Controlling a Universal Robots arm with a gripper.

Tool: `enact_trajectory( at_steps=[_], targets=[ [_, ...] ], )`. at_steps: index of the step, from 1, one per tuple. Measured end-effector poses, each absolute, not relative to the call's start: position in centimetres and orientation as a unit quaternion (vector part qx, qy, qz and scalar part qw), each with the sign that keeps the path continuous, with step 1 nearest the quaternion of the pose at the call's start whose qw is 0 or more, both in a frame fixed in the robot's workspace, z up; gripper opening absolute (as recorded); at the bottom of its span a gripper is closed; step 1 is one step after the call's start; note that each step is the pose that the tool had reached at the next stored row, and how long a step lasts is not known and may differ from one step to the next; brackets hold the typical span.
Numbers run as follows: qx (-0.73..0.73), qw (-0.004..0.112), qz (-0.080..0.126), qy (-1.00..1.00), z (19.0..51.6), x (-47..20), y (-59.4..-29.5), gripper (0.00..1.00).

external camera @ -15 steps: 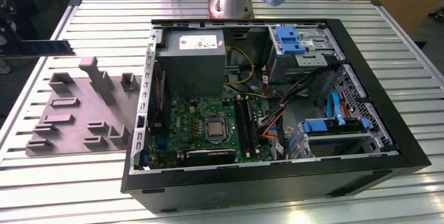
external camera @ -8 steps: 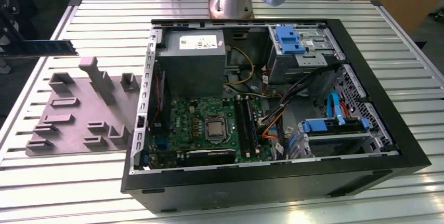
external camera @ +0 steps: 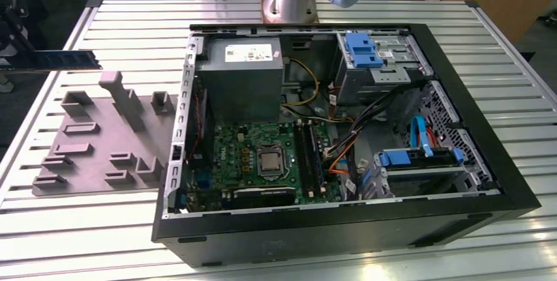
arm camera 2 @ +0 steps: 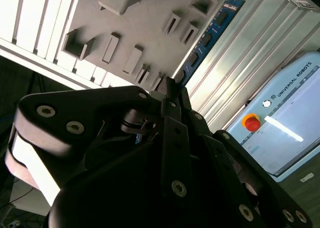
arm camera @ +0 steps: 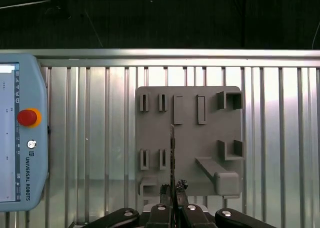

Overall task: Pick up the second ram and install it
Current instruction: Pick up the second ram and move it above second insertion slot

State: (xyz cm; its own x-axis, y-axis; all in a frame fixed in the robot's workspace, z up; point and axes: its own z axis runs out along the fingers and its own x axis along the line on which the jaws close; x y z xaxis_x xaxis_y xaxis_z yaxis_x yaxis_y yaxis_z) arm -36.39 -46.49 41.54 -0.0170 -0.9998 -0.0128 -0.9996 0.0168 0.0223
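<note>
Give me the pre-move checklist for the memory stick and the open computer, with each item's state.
1. Grip: the pincer is shut around the middle of the second ram. Ok.
2. Alignment: in the first wrist view the ram runs straight out from the pincer, edge-on. Ok.
3. Clearance: in the exterior view the ram is apart from the grey holder. Ok.
4. Access: the case is open and the motherboard is exposed. Ok.
5. The black memory slots are free: cannot tell.
6. The cables are clear of the slots: cannot tell.
</note>
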Motion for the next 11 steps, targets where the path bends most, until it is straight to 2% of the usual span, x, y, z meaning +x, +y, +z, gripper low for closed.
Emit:
enact_trajectory(
  at_steps=[11],
  targets=[
    [0.701,0.003,-0.012,-0.713,41.53,-35.73,-46.49,0.14]
  ],
)
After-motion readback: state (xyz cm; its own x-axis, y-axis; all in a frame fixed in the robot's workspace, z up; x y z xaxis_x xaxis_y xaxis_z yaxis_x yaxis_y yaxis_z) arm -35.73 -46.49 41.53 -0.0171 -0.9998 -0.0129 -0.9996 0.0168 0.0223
